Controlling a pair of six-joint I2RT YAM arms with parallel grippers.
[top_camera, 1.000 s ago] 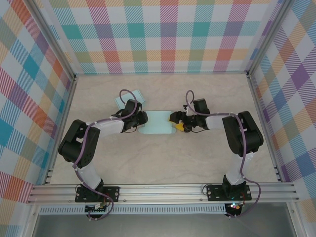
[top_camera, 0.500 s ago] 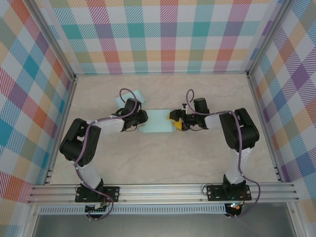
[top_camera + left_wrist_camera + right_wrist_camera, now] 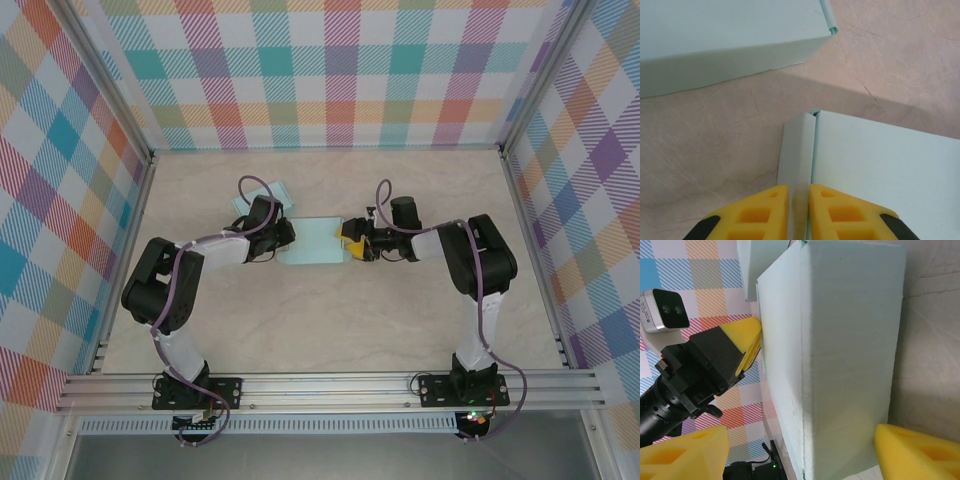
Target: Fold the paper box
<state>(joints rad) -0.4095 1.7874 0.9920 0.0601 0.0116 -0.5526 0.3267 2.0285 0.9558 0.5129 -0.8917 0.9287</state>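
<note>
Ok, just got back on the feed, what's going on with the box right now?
Both arms are at the light blue paper box in the middle of the table. The left gripper is pinched on a thin side flap at the box's left end. The right gripper is open, its fingers either side of the box's right end, not clamped on it. A second light blue box piece lies just beyond the left gripper.

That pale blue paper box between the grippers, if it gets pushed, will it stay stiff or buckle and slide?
Probably light and quick to slide: the paper box is thin card on a smooth tabletop. Its side flap, pinched in the left gripper, looks thin, so it would likely bend rather than drag the box. Flat faces suggest no rolling.
</note>
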